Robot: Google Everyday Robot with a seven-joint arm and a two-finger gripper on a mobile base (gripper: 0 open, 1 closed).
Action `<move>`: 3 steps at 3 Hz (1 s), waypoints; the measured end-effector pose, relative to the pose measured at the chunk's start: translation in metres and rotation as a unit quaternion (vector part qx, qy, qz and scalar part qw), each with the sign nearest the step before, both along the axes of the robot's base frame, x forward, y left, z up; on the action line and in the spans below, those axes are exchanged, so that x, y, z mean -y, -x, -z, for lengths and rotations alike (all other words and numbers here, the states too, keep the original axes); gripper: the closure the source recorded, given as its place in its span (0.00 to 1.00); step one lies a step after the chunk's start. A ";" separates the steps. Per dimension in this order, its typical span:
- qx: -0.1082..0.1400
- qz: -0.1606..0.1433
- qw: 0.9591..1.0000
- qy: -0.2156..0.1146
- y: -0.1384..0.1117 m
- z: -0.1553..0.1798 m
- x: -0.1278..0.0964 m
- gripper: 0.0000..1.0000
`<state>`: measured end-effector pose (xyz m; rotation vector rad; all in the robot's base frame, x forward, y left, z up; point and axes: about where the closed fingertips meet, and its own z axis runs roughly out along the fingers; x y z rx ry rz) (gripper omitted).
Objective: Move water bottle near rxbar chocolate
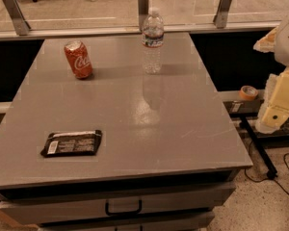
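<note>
Three items on table (183, 129), one each: bottle (152, 42) upright at far edge, Coke can (78, 59) left of it, rxbar (72, 143) flat front-left, well apart from bottle. Gripper (277, 112) off table's right side; state can't tell.

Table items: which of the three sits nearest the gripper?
The water bottle, clear and white-capped. The gripper hangs right of the table, while the red can and rxbar chocolate sit further left.

can (78, 59) near bottle (152, 42), claw (275, 110) right of table (183, 114)
</note>
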<state>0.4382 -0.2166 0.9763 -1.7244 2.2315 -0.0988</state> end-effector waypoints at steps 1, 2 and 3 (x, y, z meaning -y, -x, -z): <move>0.000 0.000 1.000 0.000 0.000 0.000 0.000 0.00; 0.013 0.003 0.999 -0.049 -0.012 0.003 0.000 0.00; 0.053 -0.004 0.987 -0.153 -0.055 0.007 0.004 0.00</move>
